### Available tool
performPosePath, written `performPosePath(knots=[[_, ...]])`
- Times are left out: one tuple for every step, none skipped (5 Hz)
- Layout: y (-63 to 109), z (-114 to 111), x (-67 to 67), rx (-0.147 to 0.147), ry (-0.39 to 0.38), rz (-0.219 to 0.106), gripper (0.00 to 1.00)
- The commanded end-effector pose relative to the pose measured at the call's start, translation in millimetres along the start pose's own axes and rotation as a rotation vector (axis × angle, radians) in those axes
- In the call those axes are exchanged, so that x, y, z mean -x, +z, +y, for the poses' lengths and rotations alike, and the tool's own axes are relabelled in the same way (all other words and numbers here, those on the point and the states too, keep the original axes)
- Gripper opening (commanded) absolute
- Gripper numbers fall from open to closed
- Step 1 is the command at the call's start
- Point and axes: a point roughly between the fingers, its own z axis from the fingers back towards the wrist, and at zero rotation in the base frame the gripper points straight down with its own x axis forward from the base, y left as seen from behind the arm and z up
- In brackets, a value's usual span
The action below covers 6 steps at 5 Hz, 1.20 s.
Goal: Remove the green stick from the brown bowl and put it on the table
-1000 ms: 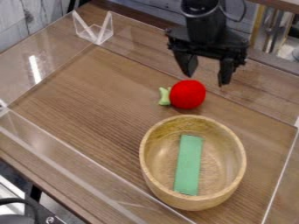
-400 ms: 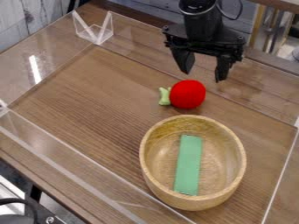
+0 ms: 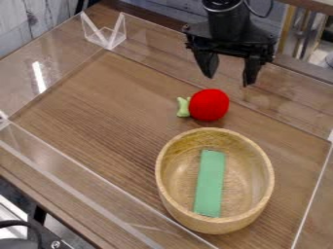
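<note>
The green stick (image 3: 212,182) lies flat inside the brown bowl (image 3: 176,190), running lengthways along the bowl's bottom. The bowl stands on the table (image 3: 104,117) at the front right. My gripper (image 3: 231,73) hangs at the back right, well above and behind the bowl, just beyond a red ball. Its two black fingers point down, spread apart, with nothing between them.
A red ball (image 3: 208,103) with a small green leaf (image 3: 184,107) sits between the gripper and the bowl. Low clear acrylic walls (image 3: 53,58) edge the tabletop. A clear folded stand (image 3: 104,31) is at the back left corner.
The gripper has risen a little and drifted slightly toward the back. The stick, bowl and ball have stayed in place.
</note>
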Motion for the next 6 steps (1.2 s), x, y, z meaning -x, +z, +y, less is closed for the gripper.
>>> performPosePath(knots=[[10.2,-9.9,-4.3,0.009,0.010,-0.057,1.00],[3.1,-5.3,2.8,-0.022,0.063,-0.021,1.00],[-3.1,-1.1,10.9,-0.054,0.119,0.017,1.00],[2.6,-7.2,34.4,-0.080,0.162,0.061,1.00],[6.9,-16.2,60.0,-0.095,0.223,0.098,1.00],[-10.1,-12.6,67.6,-0.109,0.248,0.126,1.00]])
